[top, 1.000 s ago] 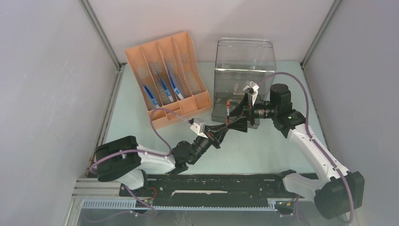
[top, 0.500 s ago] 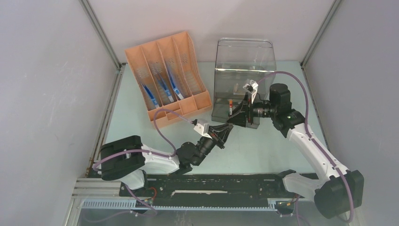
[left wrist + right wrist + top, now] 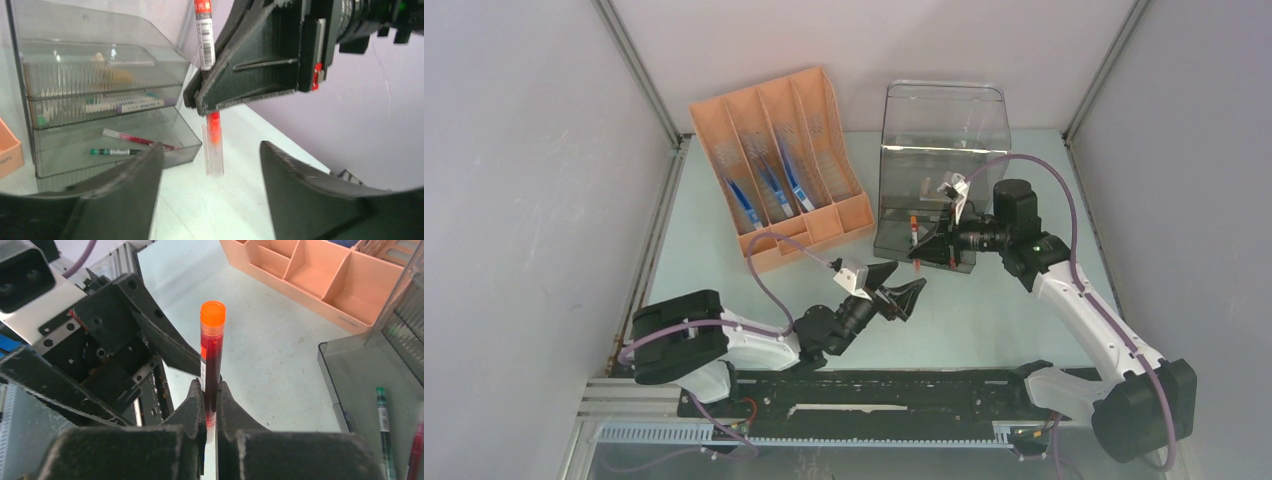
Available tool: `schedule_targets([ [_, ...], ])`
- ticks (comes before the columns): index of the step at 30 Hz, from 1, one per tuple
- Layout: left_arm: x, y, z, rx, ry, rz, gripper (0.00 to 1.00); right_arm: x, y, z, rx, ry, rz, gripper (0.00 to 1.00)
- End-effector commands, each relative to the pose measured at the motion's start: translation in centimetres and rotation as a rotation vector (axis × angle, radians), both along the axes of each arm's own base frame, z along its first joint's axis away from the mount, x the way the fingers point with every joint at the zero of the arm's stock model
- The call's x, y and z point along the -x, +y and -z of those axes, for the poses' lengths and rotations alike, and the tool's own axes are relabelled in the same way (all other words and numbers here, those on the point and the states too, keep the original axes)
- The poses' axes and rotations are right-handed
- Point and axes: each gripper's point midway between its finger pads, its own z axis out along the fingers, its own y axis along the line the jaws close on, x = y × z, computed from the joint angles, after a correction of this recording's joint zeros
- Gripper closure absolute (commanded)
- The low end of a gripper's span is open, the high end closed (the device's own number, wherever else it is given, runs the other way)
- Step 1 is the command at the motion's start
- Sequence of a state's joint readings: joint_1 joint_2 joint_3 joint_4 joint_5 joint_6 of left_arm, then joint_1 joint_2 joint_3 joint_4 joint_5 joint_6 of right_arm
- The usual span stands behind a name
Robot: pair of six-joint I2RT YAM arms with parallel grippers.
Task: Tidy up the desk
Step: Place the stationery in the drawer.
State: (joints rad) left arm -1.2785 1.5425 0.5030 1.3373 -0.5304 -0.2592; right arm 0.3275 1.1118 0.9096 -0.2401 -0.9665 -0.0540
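Observation:
A red pen with an orange cap stands upright above the pale green desk, and my right gripper is shut on its lower part. In the top view the right gripper sits in front of the clear drawer unit. My left gripper is open just near-left of the pen, touching nothing. In the left wrist view its fingers spread wide below the pen, and the right gripper pinches it.
An orange file organiser with blue items stands at the back left. The drawer unit's lowest tray is pulled out and holds a red pen and a green pen. A black rail runs along the front edge.
The left gripper opened and let go of the red pen. The right gripper closed on the pen.

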Motion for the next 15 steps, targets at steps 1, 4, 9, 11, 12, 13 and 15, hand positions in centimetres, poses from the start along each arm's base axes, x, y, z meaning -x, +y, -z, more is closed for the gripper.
schedule_targets([
  [1, 1.4, 1.4, -0.4, -0.033, -0.089, 0.046, 0.15, -0.3, -0.7, -0.2, 0.061, -0.112, -0.001, 1.0],
  [4, 1.5, 2.7, 1.2, -0.075, -0.084, 0.027, 0.01, -0.6, -1.2, 0.2, 0.105, -0.164, 0.015, 1.0],
  [9, 0.9, 6.0, 4.0, -0.116, -0.02, -0.06, 0.0, -2.1, -2.6, 0.8, 0.198, -0.256, 0.085, 1.0],
  [11, 0.6, 7.4, 5.2, -0.126, 0.013, -0.104, 0.0, -3.0, -3.4, 1.1, 0.25, -0.302, 0.122, 1.0],
  [12, 0.5, 8.0, 5.7, -0.13, 0.028, -0.12, 0.0, -3.5, -3.8, 1.2, 0.277, -0.323, 0.145, 1.0],
  [13, 0.4, 8.5, 6.2, -0.137, 0.041, -0.132, 0.0, -3.9, -4.2, 1.3, 0.302, -0.343, 0.166, 1.0],
  [15, 0.4, 9.3, 7.1, -0.149, 0.064, -0.15, 0.0, -4.8, -5.1, 1.4, 0.349, -0.378, 0.213, 1.0],
])
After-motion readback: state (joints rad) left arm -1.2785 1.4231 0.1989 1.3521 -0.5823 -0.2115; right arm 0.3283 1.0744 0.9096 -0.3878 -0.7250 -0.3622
